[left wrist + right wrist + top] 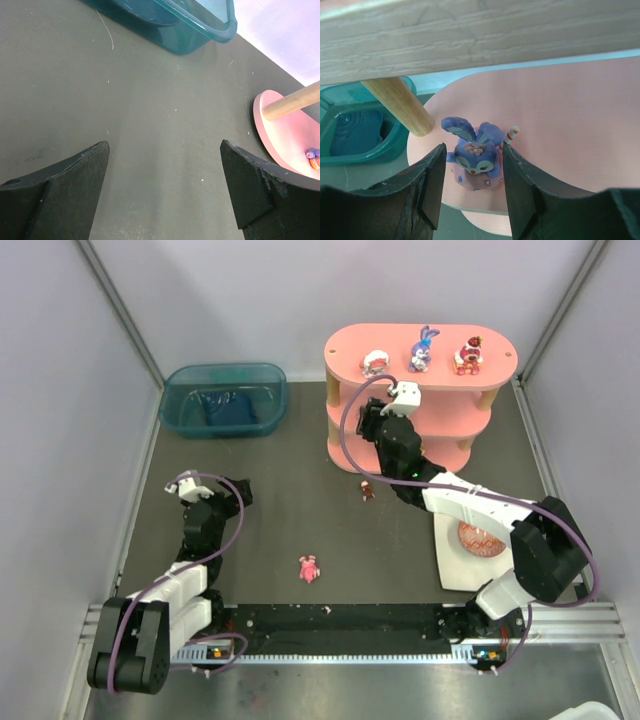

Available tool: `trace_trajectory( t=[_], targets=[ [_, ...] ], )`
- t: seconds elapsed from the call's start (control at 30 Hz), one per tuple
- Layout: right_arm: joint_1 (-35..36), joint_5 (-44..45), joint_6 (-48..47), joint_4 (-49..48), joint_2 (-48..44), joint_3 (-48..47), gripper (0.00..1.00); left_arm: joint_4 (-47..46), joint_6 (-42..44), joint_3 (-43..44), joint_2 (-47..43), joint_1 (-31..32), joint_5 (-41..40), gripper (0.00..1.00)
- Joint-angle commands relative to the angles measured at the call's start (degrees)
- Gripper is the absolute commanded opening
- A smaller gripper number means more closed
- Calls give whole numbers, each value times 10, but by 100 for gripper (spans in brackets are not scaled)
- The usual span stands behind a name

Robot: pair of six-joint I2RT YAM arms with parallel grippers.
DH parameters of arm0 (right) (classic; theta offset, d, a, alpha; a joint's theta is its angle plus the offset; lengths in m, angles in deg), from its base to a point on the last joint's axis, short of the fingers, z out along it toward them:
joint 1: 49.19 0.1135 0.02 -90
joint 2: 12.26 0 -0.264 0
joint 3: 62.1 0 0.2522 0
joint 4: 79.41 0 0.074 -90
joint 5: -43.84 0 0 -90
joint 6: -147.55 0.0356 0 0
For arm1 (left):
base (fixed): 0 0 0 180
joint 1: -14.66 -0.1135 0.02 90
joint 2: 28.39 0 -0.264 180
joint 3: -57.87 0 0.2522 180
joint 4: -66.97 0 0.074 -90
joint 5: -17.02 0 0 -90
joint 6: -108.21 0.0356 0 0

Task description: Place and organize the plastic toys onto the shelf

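Observation:
My right gripper point(473, 167) reaches in under the top board of the pink shelf point(420, 345). Its jaws stand close on both sides of a purple-blue bunny point(474, 152), which rests on the middle board point(565, 115) near a wooden post point(399, 105). In the top view this gripper point(370, 420) is at the shelf's left end. Three toys stand on the top board: a pink-white one point(373, 362), a purple bunny point(423, 350) and a red one point(467, 356). A small dark red toy point(367, 490) and a pink toy point(309, 568) lie on the mat. My left gripper point(236, 490) is open and empty.
A teal bin point(224, 398) stands at the back left and shows in both wrist views point(200, 25) point(355, 130). A patterned red-orange egg point(480, 538) lies on a white sheet point(450, 575) at the right. The left wrist view shows the shelf's bottom board point(277, 135).

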Motion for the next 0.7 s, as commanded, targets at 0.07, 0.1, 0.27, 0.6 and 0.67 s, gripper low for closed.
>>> trace_trajectory(
  t=[0.07,0.1,0.27,0.6,0.67],
  targets=[
    [-4,-3,-6,-23,-7,-16,51,-27,-5,9,-2,-1,-6,98],
    [-4,-3,-6,-24,-7,-16,52,-27,-5,9,-2,-1,-5,98],
    [-4,-4,-8,-25,-9,-18,59,-27,-4,9,-1,-1,-4,98],
    [-4,-18,-16,-21,-57,-3,70,-26,-5,9,-5,-1,-6,98],
    [-4,-19,-8,-12,-67,6,71,-26,-4,8,-6,-1,-6,98]
  ],
)
